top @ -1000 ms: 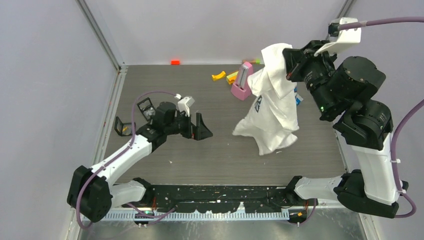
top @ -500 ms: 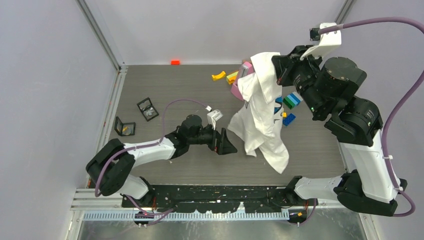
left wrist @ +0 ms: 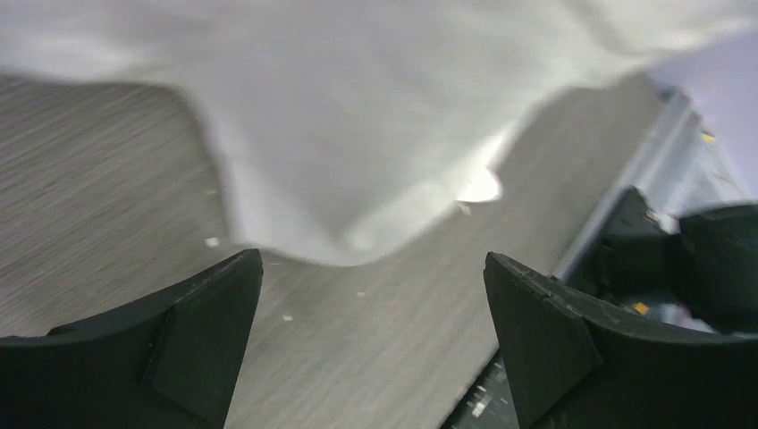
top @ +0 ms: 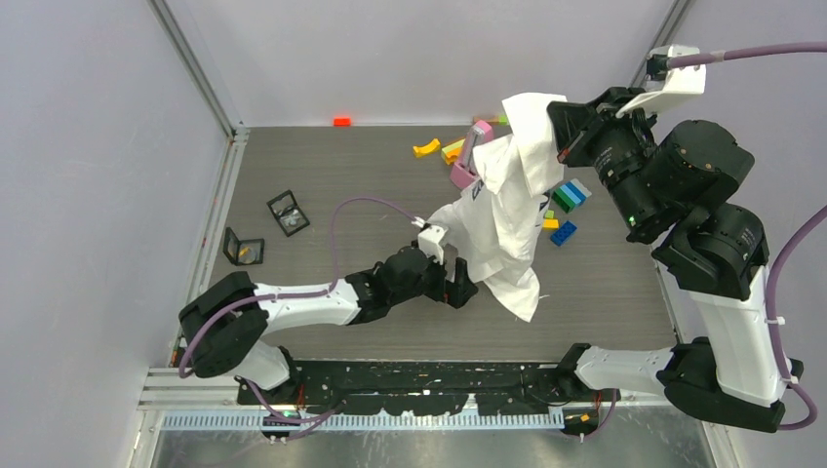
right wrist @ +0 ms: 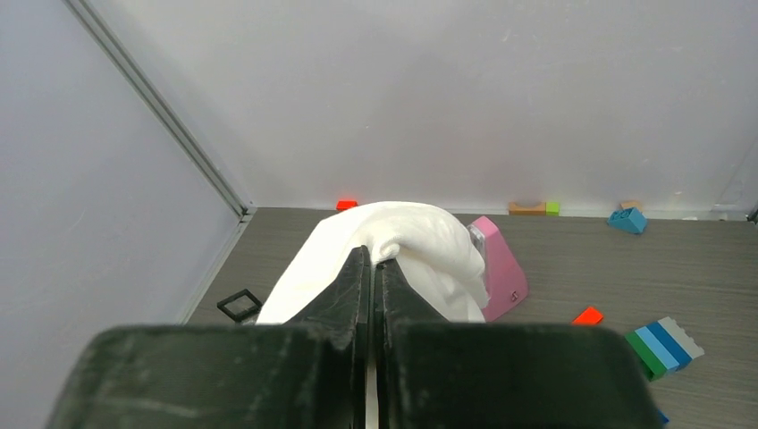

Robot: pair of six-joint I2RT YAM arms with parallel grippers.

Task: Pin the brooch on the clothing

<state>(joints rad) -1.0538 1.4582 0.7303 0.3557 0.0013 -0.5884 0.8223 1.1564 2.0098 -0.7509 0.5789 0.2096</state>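
Right gripper [right wrist: 371, 261] is holding the white T-shirt [top: 502, 219] up over the bench [top: 322, 166].
Its jaws are pinching the top fold shut. The left gripper [left wrist: 371, 268], spread wide and empty, is facing the hanging hem. Near the bench's left edge, two open black cases [top: 287, 213] are each holding a small item.

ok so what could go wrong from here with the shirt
The right gripper pinches only a small fold of the shirt, so it might slip free. The open left gripper sits by its hanging hem and could grab bunched layers. The cloth may drag the pink stand.
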